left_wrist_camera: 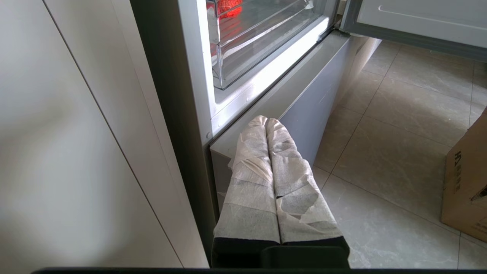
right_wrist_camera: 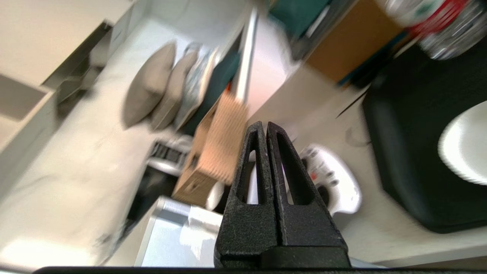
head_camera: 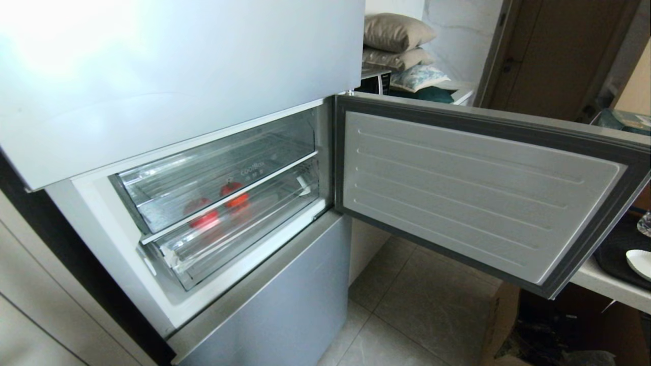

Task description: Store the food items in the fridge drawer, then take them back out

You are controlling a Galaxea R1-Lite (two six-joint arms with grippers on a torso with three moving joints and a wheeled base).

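Two orange-red fruits (head_camera: pixel 231 192) show through the clear plastic of the fridge's open middle compartment: one near the middle of the drawer stack and a second (head_camera: pixel 203 217) lower and nearer the compartment's left side. Two clear drawers sit there, an upper bin with lettering (head_camera: pixel 213 168) and below it the fridge drawer (head_camera: pixel 239 223), pushed in; whether the fruits rest in the upper or the lower one cannot be told through the overlapping fronts. The compartment door (head_camera: pixel 473 193) stands swung wide open to the right. Neither arm appears in the head view. The left gripper (left_wrist_camera: pixel 267 121), its fingers wrapped in pale tape and pressed together with nothing between them, hangs low beside the fridge's bottom section, below the drawers and well apart from the fruit. The right gripper (right_wrist_camera: pixel 263 125), black fingers closed tight and empty, points across a white counter (right_wrist_camera: pixel 380 228) away from the fridge, near a black tray (right_wrist_camera: pixel 411 152) carrying a white plate (right_wrist_camera: pixel 464 144). Three cushions (head_camera: pixel 396 33) are stacked beyond the fridge, the floor is grey tile (head_camera: pixel 407 305), and a cardboard box (left_wrist_camera: pixel 466 179) stands on it.
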